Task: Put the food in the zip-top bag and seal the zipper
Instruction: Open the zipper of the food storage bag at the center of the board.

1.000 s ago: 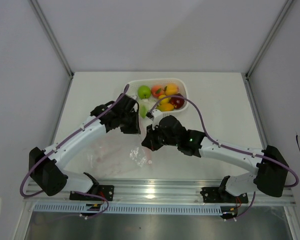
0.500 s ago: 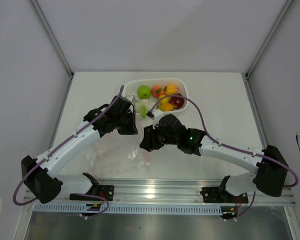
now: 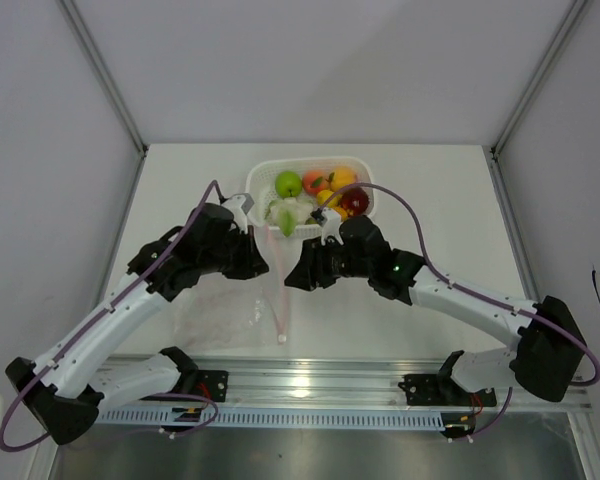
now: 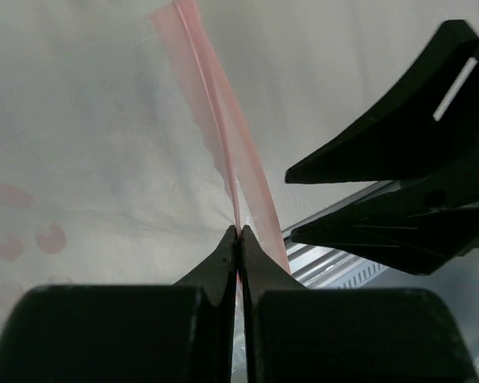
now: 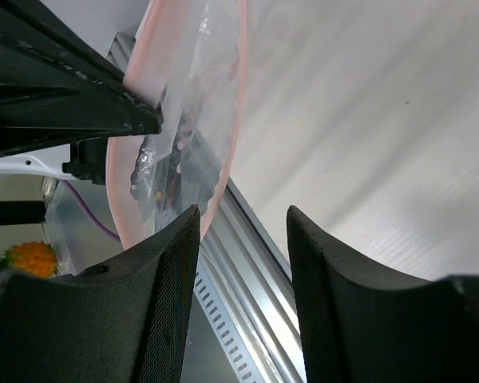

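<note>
The clear zip-top bag (image 3: 220, 312) lies on the table in front of the left arm, with its pink zipper (image 3: 278, 300) edge raised. My left gripper (image 3: 269, 262) is shut on the zipper (image 4: 223, 144), pinching the strip at its tips (image 4: 239, 231). My right gripper (image 3: 293, 278) hangs open just right of that strip, holding nothing. In the right wrist view the bag's pink-rimmed mouth (image 5: 184, 120) gapes to the left of the open gripper (image 5: 241, 214). The food sits in the white basket (image 3: 315, 161): green apple (image 3: 288, 184), peach (image 3: 314, 181), yellow citrus (image 3: 342, 178), dark red apple (image 3: 354, 201), leafy vegetable (image 3: 285, 215).
The basket stands at the back centre of the table, just behind both grippers. An aluminium rail (image 3: 310, 375) runs along the near edge with the arm bases on it. Grey walls close in the table on the left, right and back.
My left gripper closed on the zipper edge and drew it back and up, stretching the strip straight. My right gripper opened, let go of the bag and shifted slightly toward the basket.
</note>
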Available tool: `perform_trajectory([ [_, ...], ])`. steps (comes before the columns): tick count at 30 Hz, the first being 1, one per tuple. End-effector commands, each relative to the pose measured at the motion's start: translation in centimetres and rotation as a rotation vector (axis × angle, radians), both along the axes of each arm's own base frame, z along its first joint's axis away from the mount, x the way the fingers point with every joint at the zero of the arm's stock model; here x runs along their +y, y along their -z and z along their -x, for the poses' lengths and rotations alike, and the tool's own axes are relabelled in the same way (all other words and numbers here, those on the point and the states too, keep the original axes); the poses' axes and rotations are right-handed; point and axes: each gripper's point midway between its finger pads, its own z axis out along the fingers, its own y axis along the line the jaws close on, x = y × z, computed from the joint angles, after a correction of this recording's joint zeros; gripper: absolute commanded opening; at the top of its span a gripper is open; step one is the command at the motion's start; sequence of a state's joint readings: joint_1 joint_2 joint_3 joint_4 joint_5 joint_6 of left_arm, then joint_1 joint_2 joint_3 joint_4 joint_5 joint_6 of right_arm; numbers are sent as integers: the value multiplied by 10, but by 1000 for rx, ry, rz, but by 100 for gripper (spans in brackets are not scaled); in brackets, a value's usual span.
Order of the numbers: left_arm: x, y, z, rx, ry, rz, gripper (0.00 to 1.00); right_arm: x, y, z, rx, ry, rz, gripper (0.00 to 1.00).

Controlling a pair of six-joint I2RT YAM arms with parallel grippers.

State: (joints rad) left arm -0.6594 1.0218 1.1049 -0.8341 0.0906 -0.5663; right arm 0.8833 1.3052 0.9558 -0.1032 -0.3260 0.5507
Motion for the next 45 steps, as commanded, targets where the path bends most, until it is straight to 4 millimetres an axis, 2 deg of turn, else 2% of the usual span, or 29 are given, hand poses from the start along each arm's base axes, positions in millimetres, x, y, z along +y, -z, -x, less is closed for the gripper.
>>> perform_trajectory([
  [1, -4, -8, 8, -21, 38, 38, 1, 21, -14, 9, 26, -81, -86, 50],
  [3, -4, -13, 9, -27, 43, 51, 1, 33, -19, 10, 18, -111, -121, 52],
  [8, -6, -22, 16, -38, 62, 90, 1, 50, -14, 13, 40, -143, -129, 53],
  [9, -6, -22, 16, -42, 63, 93, 0, 54, -7, 11, 54, -143, -115, 53],
  [10, -5, -23, 17, -44, 62, 96, 1, 58, -11, 10, 49, -148, -122, 52],
  [12, -2, -25, 18, -45, 56, 88, 1, 64, -10, 8, 41, -146, -106, 38],
  [13, 0, -25, 18, -46, 47, 80, 1, 64, -10, 7, 31, -132, -92, 20],
  [14, 5, -24, 17, -52, 31, 60, 1, 59, -3, -2, 8, -80, -42, 11],
  [15, 9, -24, 17, -55, 15, 44, 0, 55, 0, -3, -4, -57, -5, 2],
  [16, 15, -20, 18, -50, 1, 23, 1, 50, -2, -18, -50, 27, 35, 0],
  [17, 23, -20, 16, -71, -30, -1, 1, 38, 8, -20, -68, 56, 116, 0],
  [22, 49, -17, 19, -104, -102, -72, 1, -11, 25, -49, -135, 287, 327, 0],
  [23, 51, -18, 20, -115, -104, -73, 0, -27, 32, -57, -150, 350, 390, 0],
  [26, 57, -23, 25, -142, -102, -66, 1, -49, 36, -63, -161, 415, 446, 0],
  [27, 59, -24, 27, -148, -104, -62, 1, -51, 34, -62, -167, 413, 445, 0],
  [28, 59, -24, 28, -145, -97, -60, 1, -45, 30, -56, -180, 379, 432, 0],
  [30, 56, -20, 29, -127, -87, -62, 1, -32, 6, -49, -217, 351, 368, 0],
  [32, 51, -20, 31, -114, -70, -37, 1, -13, -7, -33, -239, 299, 346, 0],
  [33, 47, -22, 30, -119, -60, -18, 1, -2, -25, -31, -255, 293, 309, 0],
  [35, 37, -27, 33, -124, -27, 34, 1, 13, -35, -17, -260, 257, 294, 0],
  [36, 34, -30, 33, -133, -20, 54, 1, 21, -33, -14, -253, 244, 301, 0],
  [37, 30, -31, 34, -123, -5, 64, 1, 26, -43, -12, -256, 242, 287, 0],
  [39, 25, -34, 33, -120, 13, 76, 1, 38, -44, -6, -249, 222, 292, 0],
  [40, 24, -33, 33, -114, 17, 75, 2, 41, -52, -5, -253, 224, 284, 0],
  [45, 23, -38, 34, -119, 23, 88, 25, 49, -54, -1, -242, 229, 318, 0],
])
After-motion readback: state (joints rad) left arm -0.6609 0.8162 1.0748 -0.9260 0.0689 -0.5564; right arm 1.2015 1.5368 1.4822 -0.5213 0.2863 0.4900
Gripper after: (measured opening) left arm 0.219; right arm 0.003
